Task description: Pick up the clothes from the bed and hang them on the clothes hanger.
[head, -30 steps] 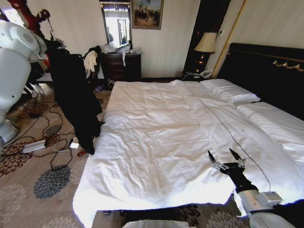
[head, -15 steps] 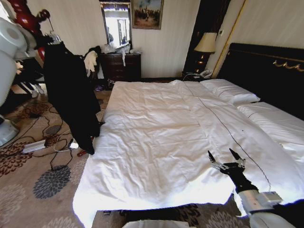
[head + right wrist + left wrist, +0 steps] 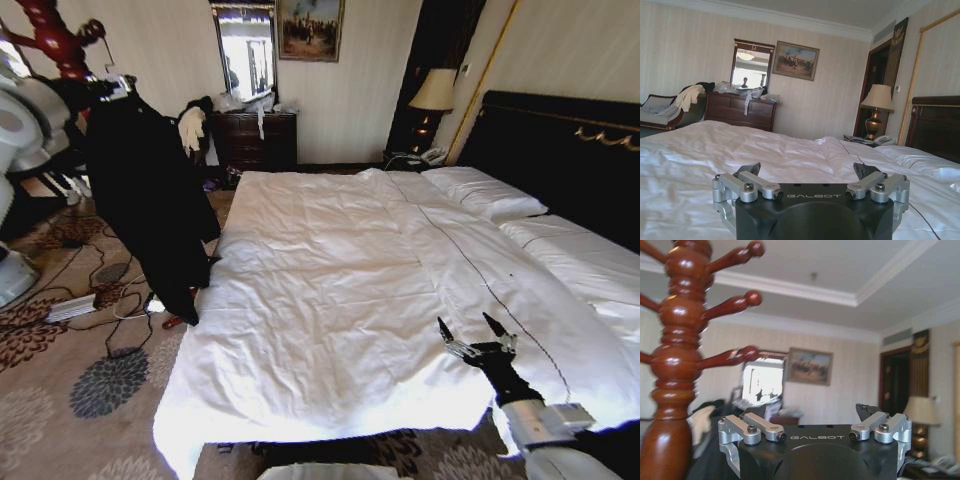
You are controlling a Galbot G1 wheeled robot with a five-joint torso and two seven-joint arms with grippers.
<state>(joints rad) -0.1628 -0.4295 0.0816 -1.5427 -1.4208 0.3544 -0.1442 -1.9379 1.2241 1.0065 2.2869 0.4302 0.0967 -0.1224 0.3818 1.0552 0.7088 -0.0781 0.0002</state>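
Note:
The black jacket hangs full length off the bed's left side, draped on the black clothes hanger, whose hook pokes up at its collar. My left gripper sits at the hanger's top, close beside the red-brown coat stand. In the left wrist view the left gripper has its jaws spread with nothing between them, and the stand's pegs are close by. The hanger is not held in its jaws. My right gripper rests open, low over the white bed by its near side edge, and it is empty.
Cables and a power strip lie on the patterned carpet under the jacket. A dark dresser with pale garments beside it stands at the back wall. Pillows, the black headboard and a lamp are at right.
My left arm has swung left and the jacket's top has gone with it, closer to the coat stand. The right arm and the bed have not moved.

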